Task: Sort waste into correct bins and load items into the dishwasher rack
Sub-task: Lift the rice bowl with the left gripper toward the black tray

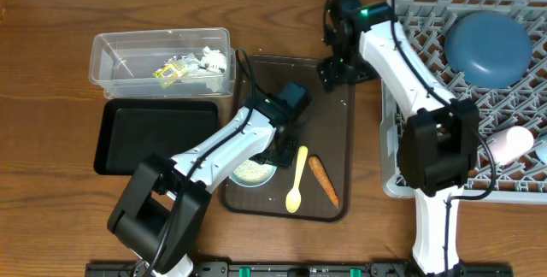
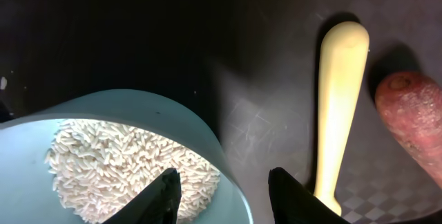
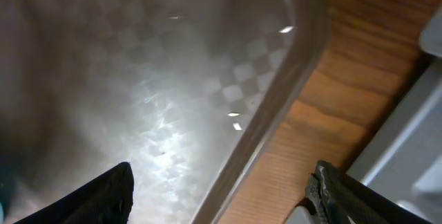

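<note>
A light blue cup [image 1: 254,173] holding white rice grains [image 2: 124,162] stands on the dark brown serving tray [image 1: 333,132]. My left gripper [image 1: 278,147] is open and straddles the cup's rim [image 2: 219,148], one finger over the rice and one outside. The pale yellow spoon [image 1: 297,179] and the orange carrot [image 1: 323,180] lie to its right; the left wrist view also shows the spoon [image 2: 338,99] and the carrot [image 2: 414,127]. My right gripper [image 1: 338,72] is open and empty over the tray's far right edge [image 3: 276,113]. The clear tub [image 1: 111,55] holds tissue [image 1: 209,59] and the wrapper [image 1: 168,73].
The black tray [image 1: 154,136] lies in front of the clear tub. The grey rack [image 1: 427,20] at the right holds the dark blue dish [image 1: 487,46] and a pink-white cup [image 1: 508,144]. The rack's corner [image 3: 428,148] is close to my right gripper.
</note>
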### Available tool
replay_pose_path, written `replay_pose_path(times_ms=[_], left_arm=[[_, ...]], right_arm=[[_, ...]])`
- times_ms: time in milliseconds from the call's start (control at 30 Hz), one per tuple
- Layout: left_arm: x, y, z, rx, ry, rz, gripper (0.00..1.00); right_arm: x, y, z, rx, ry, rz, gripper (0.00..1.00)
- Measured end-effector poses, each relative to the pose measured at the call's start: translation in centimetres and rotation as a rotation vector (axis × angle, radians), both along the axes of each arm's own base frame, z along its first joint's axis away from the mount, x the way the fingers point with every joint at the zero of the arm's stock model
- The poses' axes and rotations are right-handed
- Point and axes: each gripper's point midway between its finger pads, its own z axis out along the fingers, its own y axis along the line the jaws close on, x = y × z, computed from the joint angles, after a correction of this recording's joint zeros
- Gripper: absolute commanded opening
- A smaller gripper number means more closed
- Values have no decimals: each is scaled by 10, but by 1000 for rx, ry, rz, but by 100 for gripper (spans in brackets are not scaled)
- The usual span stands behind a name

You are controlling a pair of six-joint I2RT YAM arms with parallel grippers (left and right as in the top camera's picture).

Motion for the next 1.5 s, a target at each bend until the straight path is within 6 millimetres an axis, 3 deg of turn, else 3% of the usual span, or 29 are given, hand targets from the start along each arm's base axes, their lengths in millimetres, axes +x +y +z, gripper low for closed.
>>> replay_pose_path(times_ms=[167, 300, 467, 533, 667, 800, 1100, 1200, 1500], left_arm=[[2, -1, 0, -3, -6, 0, 44], [3, -1, 0, -1, -15, 0, 42], [4, -1, 0, -2, -17, 5, 31], [5, -2, 0, -6, -23, 5, 28], [6, -3, 0, -10, -27, 4, 27], [6, -3, 0, -9, -27, 4, 27], [3, -1, -15, 19, 11, 6, 19], [2, 0, -15, 21, 14, 12, 6], [3, 4, -11, 39, 3, 7, 6]], right_arm=[[22, -36, 18, 15, -57, -90, 82], [35, -72, 56, 34, -152, -169, 83], [37, -115, 108, 48, -267, -260, 83], [34, -133, 119, 46, -283, -298, 83], [29, -157, 118, 37, -267, -349, 83], [28, -167, 118, 34, -263, -372, 83], [27, -168, 117, 35, -258, -373, 83], [27, -168, 117, 35, -257, -374, 83], [25, -167, 117, 34, -249, -373, 83]])
